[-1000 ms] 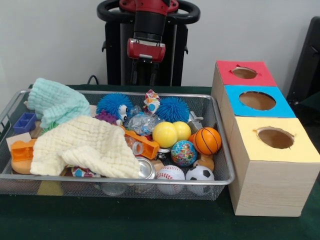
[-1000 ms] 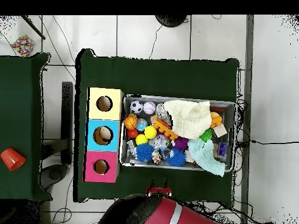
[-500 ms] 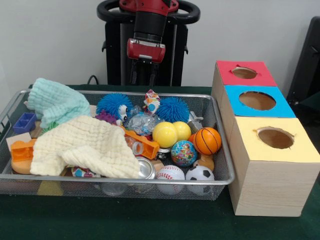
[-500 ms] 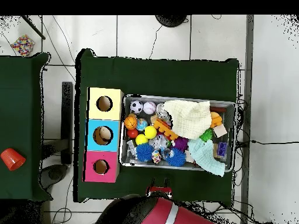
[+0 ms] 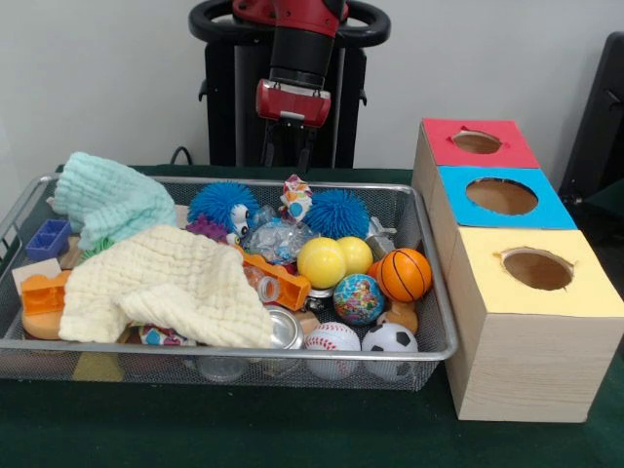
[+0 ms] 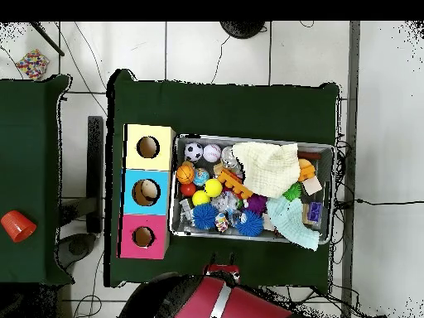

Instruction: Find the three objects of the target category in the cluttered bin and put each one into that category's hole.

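Observation:
A wire mesh bin [image 5: 224, 354] [image 6: 248, 137] holds a jumble of toys. Among them are two yellow balls [image 5: 322, 261], a basketball [image 5: 405, 274], a globe ball [image 5: 358, 297], a baseball [image 5: 332, 337] and a soccer ball [image 5: 389, 338]. Two blue spiky balls [image 5: 222, 203] lie at the back. A cream cloth [image 5: 166, 288] and a mint cloth [image 5: 112, 200] cover the left part. Beside the bin stand a red box [image 5: 477, 142], a blue box [image 5: 501, 196] and a yellow box [image 5: 537, 268], each with a round hole. My gripper [image 5: 290, 154] [image 6: 222, 269] hangs open and empty behind the bin's far rim.
Orange blocks [image 5: 278, 281] and a blue block [image 5: 49, 239] lie among the toys, along with a metal can [image 5: 285, 330]. In the overhead view a red cup [image 6: 16, 224] sits on a separate table at the left. Green cloth covers the table [image 5: 292, 429].
In the front view my gripper has shifted slightly to the right and a little lower. Everything in the bin lies as before.

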Tool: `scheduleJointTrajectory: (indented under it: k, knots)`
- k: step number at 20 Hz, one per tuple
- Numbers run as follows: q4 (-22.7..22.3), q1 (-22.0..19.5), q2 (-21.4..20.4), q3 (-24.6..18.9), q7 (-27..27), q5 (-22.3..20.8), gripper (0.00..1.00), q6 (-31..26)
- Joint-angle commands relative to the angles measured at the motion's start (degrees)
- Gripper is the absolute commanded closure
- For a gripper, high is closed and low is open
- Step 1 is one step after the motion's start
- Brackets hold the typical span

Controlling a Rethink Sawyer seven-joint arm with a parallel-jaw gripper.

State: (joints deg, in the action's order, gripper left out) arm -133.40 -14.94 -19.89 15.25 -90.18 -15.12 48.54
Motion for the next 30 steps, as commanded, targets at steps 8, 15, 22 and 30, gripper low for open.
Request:
scheduleJointTrajectory:
  k: [8,15,22,30]
  knots:
    - [5.23,-6.94,2.13,-3.24,-15.11,-0.59,0.00,2.42]
    - [4.79,-7.60,1.60,-3.73,-13.85,0.03,0.00,1.77]
    - [4.69,-6.62,2.26,-3.95,-13.59,0.98,0.00,2.19]
    - [4.54,-5.13,2.29,-4.55,-14.05,1.86,0.00,2.43]
